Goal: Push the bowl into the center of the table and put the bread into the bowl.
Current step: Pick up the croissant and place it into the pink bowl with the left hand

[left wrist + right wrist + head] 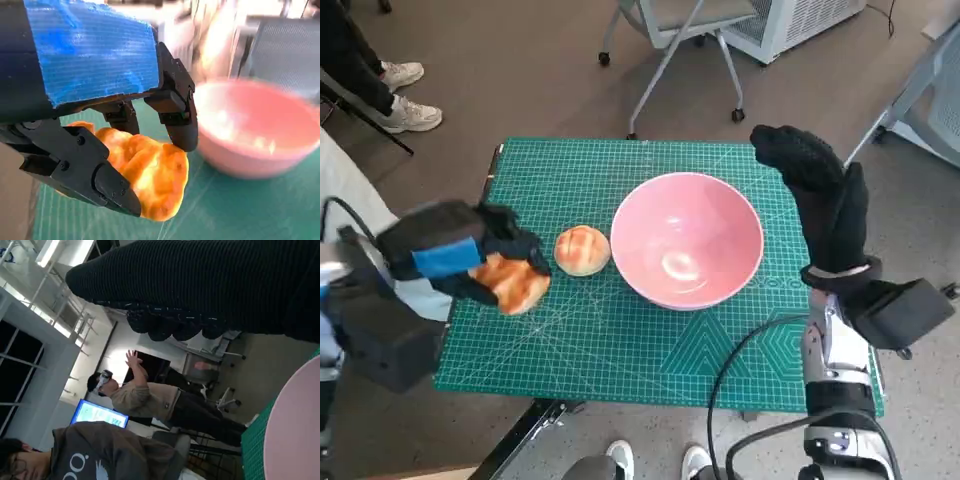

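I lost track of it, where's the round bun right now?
In the head view the round bun lies on the green mat, between the pink bowl and the left hand.

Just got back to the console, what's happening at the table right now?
The left hand is gripping a golden piece of bread near the mat's left edge. A second round bun lies on the green mat between that hand and the pink bowl. The bowl sits roughly mid-table, with no bread in it. The right hand holds nothing, its fingers extended beside the bowl's right rim.
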Motion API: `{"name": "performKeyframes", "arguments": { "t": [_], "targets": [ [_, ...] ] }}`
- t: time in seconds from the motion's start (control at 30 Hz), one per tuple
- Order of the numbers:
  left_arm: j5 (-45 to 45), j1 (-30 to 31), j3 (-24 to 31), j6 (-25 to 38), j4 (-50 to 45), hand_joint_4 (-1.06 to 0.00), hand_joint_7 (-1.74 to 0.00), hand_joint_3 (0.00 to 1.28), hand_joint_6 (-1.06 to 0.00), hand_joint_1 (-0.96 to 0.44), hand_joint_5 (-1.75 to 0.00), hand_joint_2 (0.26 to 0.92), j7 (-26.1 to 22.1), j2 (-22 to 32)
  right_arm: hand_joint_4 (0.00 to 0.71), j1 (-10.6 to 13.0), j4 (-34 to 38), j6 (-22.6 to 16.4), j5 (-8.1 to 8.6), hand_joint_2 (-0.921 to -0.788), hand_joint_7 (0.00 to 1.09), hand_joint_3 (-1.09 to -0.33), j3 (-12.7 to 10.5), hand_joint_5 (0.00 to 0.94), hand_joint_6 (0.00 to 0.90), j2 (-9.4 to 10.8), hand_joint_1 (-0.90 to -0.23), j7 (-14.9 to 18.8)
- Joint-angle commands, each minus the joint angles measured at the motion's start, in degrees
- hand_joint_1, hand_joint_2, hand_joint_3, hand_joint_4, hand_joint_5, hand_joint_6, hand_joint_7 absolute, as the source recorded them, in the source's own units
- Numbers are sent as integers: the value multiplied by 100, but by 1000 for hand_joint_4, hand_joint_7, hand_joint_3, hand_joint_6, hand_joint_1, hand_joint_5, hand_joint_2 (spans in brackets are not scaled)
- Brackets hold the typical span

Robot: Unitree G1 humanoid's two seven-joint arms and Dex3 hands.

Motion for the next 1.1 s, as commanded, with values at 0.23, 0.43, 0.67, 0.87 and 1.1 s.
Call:
{"name": "performKeyframes", "arguments": {
  "t": [0.23, 0.43, 0.67, 0.87, 1.1],
  "targets": [
    [230, -1411, -222, 617, -494, -817, -976, 5, -838, 3, -990, 875, 25, -386, 165, 55, 131, -33, 52, -921, 571, -827, -39, 0, 40, -20, -698, 79],
    [463, -2067, -513, 680, -265, -825, -1002, 3, -842, 2, -950, 874, 73, -802, 164, 17, 207, -54, 77, -921, 572, -828, -66, 0, 40, -26, -698, 106],
    [750, -2872, -1027, 346, 788, -783, -1052, 7, -796, 2, -1002, 891, 416, -1741, 165, 57, 184, -103, 55, -921, 572, -828, -65, 0, 40, -14, -697, 91],
    [996, -3378, -1390, 65, 1716, -765, -1110, 10, -780, 2, -977, 899, 548, -2298, 165, 114, 134, -105, 80, -921, 573, -828, -77, 0, 40, -29, -696, 106],
    [1290, -3858, -1691, -449, 3001, -710, -1075, 22, -775, 2, -1075, 907, 851, -2853, 171, 201, 13, -63, 89, -921, 572, -826, -100, 3, 42, -50, -696, 76]
  ]
}}
